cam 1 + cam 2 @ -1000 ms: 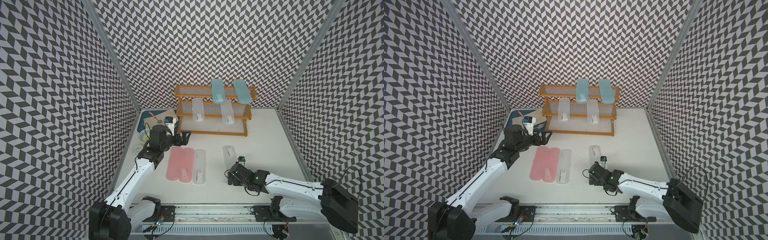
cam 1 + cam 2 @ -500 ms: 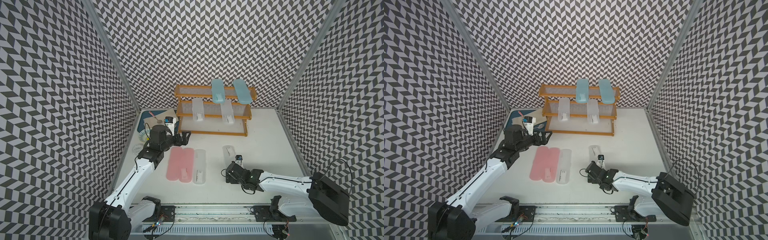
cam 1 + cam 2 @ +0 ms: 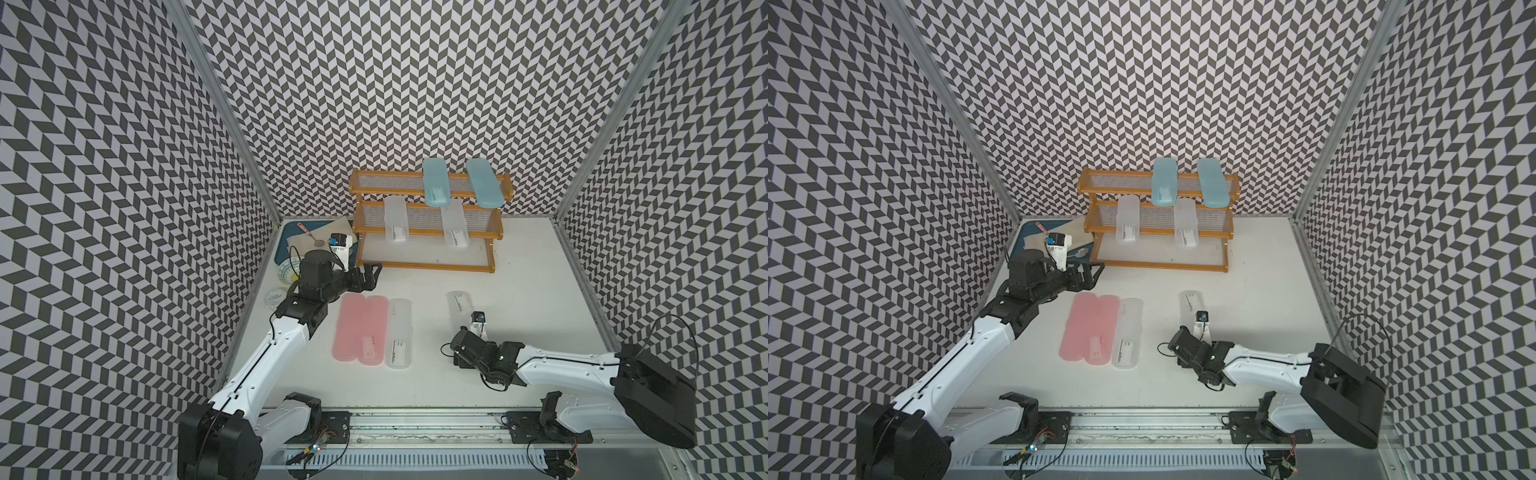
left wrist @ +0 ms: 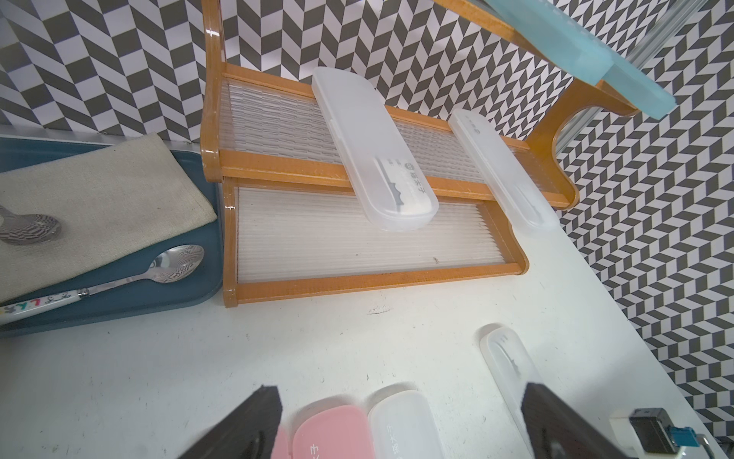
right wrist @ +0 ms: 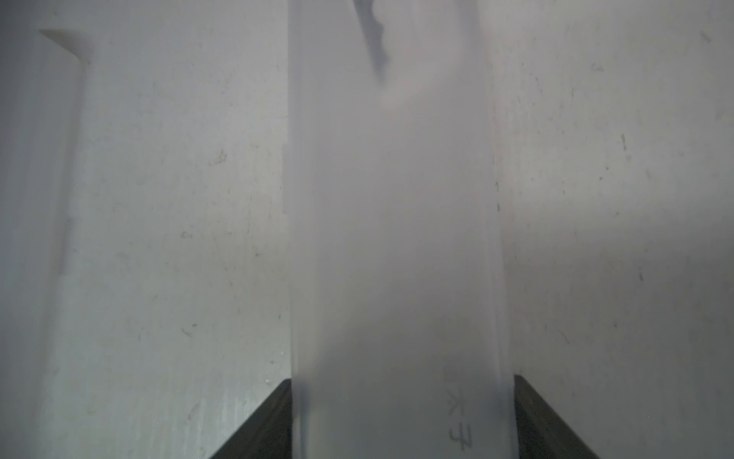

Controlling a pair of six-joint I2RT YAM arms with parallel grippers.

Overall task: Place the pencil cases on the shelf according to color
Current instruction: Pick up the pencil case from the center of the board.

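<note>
Well, there are eight pencil cases in all. Two blue cases (image 3: pixel 435 183) (image 3: pixel 483 183) lie on the top step of the shelf (image 3: pixel 428 265). Two middle white cases (image 3: pixel 395 220) (image 3: pixel 454 224) lie on the step below. Two pink cases (image 3: pixel 351 328) (image 3: pixel 374 328) and a third white case (image 3: pixel 400 332) lie side by side on the bench (image 3: pixel 540 291). The lone white case (image 3: pixel 458 309) lies by itself on the bench, nearer the right arm.

Every case points the same way. Its long side runs from the robot toward the back wall. The shelf's long side runs across, so the cases on it stick out over the front rails.

The right end effector (image 5: pixel 402 381) is clenched on the lone white case. Only the right wrist view shows this: a dark finger presses on each long side of the case. In both top views the wrist hides those fingers.

The left end effector (image 3: pixel 371 274) is wide open and holds nothing. It hovers near the far ends of the pink cases.

The left wrist view shows up close a spoon (image 4: pixel 174 262) and a cloth (image 4: pixel 99 198) on the dark blue tray (image 4: pixel 119 306) beside the shelf.
</note>
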